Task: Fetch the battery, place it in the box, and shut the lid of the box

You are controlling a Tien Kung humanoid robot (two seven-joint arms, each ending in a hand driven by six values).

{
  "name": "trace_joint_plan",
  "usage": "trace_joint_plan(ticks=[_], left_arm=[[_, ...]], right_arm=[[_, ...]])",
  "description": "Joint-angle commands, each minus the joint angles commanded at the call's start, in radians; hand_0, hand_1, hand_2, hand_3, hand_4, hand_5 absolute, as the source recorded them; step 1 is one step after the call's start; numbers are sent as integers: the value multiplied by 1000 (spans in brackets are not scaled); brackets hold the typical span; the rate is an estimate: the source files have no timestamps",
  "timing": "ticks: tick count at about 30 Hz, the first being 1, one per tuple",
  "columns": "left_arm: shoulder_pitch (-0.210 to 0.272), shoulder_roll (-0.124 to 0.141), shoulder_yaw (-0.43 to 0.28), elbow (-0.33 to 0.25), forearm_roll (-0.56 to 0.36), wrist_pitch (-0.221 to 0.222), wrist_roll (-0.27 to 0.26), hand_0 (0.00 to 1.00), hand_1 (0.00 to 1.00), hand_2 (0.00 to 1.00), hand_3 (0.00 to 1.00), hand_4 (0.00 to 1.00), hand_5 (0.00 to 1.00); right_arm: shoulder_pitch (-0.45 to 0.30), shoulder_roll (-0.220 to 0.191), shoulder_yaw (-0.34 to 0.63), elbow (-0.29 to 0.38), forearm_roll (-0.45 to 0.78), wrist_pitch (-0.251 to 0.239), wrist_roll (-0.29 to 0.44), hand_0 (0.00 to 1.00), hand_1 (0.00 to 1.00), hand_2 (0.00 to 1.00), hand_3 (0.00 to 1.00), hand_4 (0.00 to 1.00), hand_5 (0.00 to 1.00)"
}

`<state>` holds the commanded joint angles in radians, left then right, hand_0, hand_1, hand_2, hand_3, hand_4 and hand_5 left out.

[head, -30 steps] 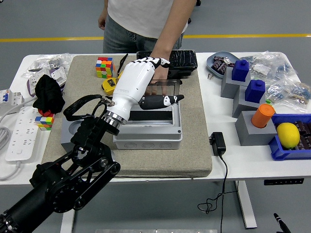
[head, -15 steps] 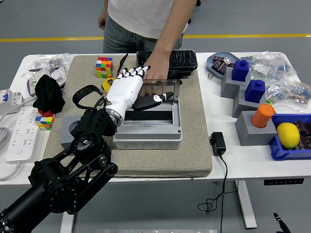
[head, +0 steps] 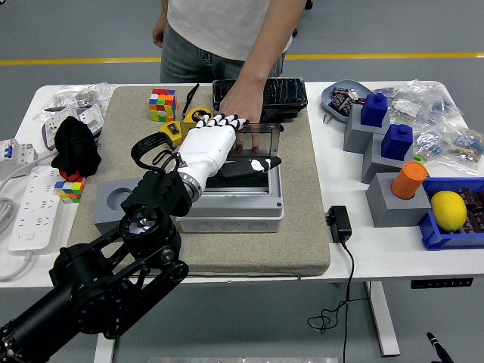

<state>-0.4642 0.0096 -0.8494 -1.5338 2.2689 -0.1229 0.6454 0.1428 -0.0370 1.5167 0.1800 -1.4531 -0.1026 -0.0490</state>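
Note:
The grey box [head: 234, 215] sits on the beige mat [head: 302, 227], with its clear lid [head: 263, 141] raised at the back. My left hand [head: 219, 144], white with black-tipped fingers, lies over the box. Its fingers [head: 221, 121] are stretched out against the lid's top edge, and the thumb [head: 253, 165] points right across the dark opening. It holds nothing that I can see. A person's hand [head: 238, 102] reaches down from the far side and rests just behind the lid. No battery shows; the box's inside is dark and partly covered by my hand.
A black tray [head: 286, 94] stands behind the box. On the left are a Rubik's cube [head: 162, 104], yellow tape measure [head: 171, 133], grey block [head: 113, 203] and power strip [head: 30, 204]. On the right are a black adapter [head: 339, 223], grey-and-blue blocks [head: 374, 113], an orange cylinder [head: 410, 180] and a lemon [head: 448, 209].
My left hand has come down from above the box and settled with its fingers on the lid's top edge and its thumb over the opening. The person's hand has stayed behind the lid.

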Motion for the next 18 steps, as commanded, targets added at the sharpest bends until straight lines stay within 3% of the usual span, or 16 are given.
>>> trace_joint_plan(ticks=[8, 9, 10, 15, 16, 18], left_arm=[[-21, 0, 11, 4, 0, -7, 0, 998, 998, 963, 856, 998, 998], [-24, 1, 11, -1, 0, -15, 0, 998, 998, 963, 856, 998, 998], [-26, 2, 10, -6, 0, -24, 0, 998, 954, 863, 804, 998, 998], [-32, 5, 16, -30, 0, -74, 0, 998, 954, 863, 804, 998, 998], [-32, 5, 17, -32, 0, -78, 0, 973, 703, 691, 701, 998, 998], [-31, 5, 19, -43, 0, -92, 0, 973, 703, 691, 701, 998, 998]], right_arm=[[2, -1, -3, 0, -1, 0, 0, 879, 851, 791, 800, 998, 998], [2, -1, -2, 0, -2, -1, 0, 879, 851, 791, 800, 998, 998], [2, -1, -2, 0, -3, -1, 0, 879, 851, 792, 800, 998, 998], [2, -2, 3, 0, -7, -2, -1, 879, 851, 792, 800, 998, 998], [2, -2, 3, 0, -8, -2, -1, 879, 851, 792, 801, 998, 998], [3, -2, 1, 0, -5, -2, -1, 879, 851, 792, 801, 998, 998]])
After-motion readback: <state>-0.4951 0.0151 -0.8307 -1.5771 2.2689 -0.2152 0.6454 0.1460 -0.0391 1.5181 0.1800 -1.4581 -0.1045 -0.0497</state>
